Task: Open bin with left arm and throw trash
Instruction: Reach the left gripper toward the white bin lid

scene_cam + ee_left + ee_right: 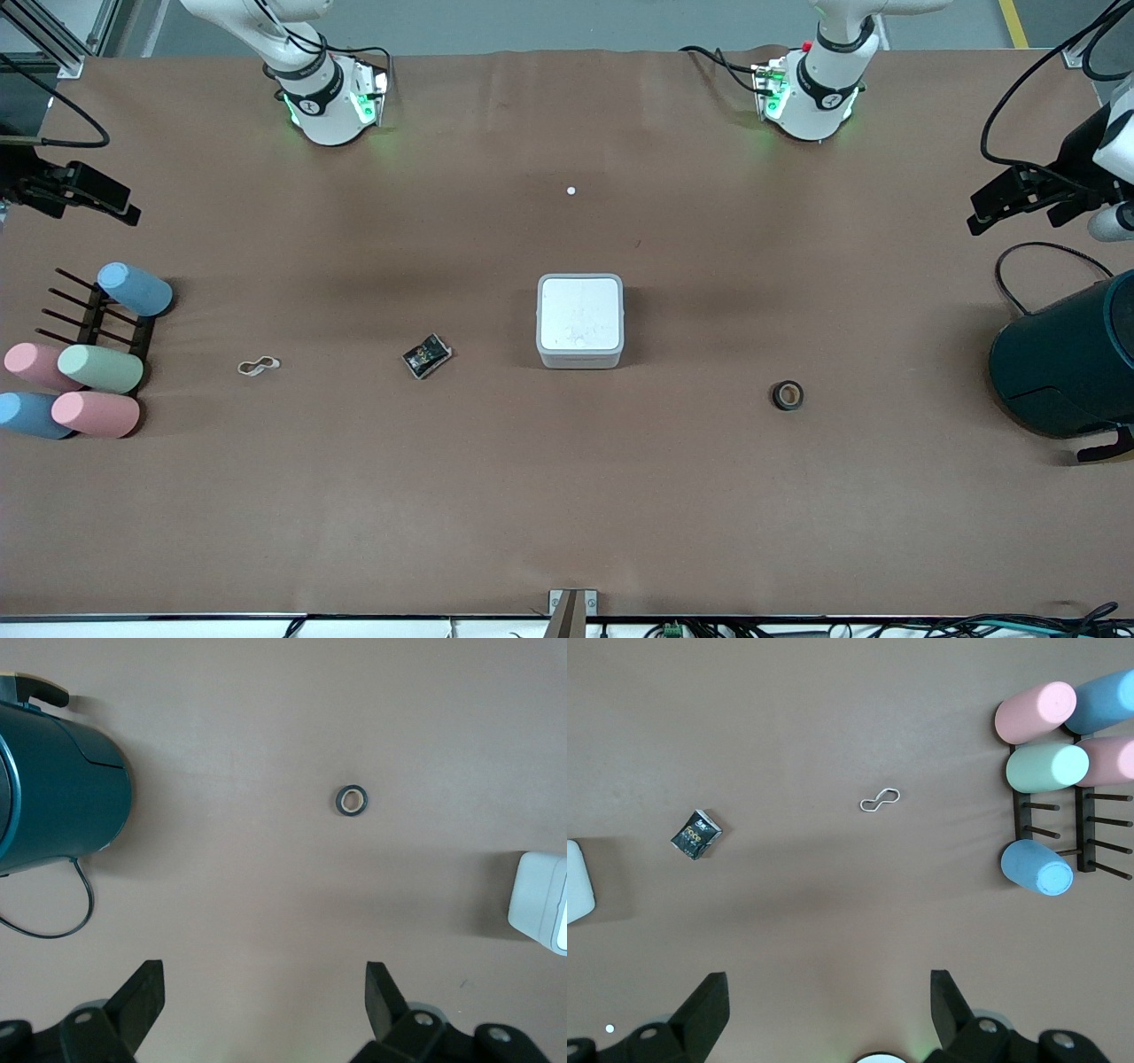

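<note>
The white square bin (580, 319) stands mid-table with its lid down flat; its edge also shows as the bin (540, 902) and the bin (578, 881). The trash lies loose on the mat. A black wrapper (426, 355) (696, 834) lies beside the bin toward the right arm's end. A pale band loop (258, 365) (880, 800) lies further that way. A black tape ring (788, 395) (353, 800) lies toward the left arm's end. My left gripper (264, 988) hangs open and empty high over bare mat. My right gripper (829, 997) is likewise open and empty, high over the mat.
A dark teal round container (1063, 363) (53, 797) with a cable sits at the left arm's end. A dark peg rack with several pastel cylinders (97, 368) (1048, 766) sits at the right arm's end. A small white dot (570, 190) lies between the arm bases.
</note>
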Action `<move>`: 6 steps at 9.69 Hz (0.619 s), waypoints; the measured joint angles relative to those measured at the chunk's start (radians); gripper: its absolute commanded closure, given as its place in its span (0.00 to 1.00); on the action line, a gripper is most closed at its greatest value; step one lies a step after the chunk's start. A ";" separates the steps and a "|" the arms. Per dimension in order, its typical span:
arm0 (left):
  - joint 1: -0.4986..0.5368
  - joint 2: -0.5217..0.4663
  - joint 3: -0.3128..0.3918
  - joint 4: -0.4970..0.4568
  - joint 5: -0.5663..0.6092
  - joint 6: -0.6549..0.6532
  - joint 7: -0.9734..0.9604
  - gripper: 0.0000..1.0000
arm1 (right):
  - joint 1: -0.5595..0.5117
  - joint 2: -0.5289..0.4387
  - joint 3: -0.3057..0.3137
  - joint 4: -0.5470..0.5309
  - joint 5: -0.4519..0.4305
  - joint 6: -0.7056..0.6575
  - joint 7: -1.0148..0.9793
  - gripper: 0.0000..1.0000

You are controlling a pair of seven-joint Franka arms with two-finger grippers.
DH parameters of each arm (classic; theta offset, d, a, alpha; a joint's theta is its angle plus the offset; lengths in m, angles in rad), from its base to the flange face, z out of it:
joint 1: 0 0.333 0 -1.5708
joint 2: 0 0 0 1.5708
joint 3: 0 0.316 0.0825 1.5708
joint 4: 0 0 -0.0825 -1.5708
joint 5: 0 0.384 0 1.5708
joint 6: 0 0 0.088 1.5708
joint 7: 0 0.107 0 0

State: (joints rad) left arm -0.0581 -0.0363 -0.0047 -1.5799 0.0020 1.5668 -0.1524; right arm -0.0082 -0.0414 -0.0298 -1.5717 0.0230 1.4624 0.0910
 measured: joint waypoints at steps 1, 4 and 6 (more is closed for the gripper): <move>0.001 0.009 0.000 0.007 0.000 -0.003 0.001 0.00 | 0.002 0.000 0.002 0.000 0.001 0.000 0.000 0.00; -0.001 0.024 -0.004 0.007 -0.020 -0.017 0.017 0.08 | 0.009 0.000 0.009 0.000 0.001 0.000 0.001 0.00; -0.084 0.090 -0.062 0.001 -0.064 -0.012 0.029 0.55 | 0.017 0.000 0.011 0.000 0.002 -0.022 0.001 0.00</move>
State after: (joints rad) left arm -0.1416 0.0535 -0.0669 -1.5785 -0.0621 1.5550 -0.1237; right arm 0.0086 -0.0411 -0.0184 -1.5721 0.0248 1.4399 0.0922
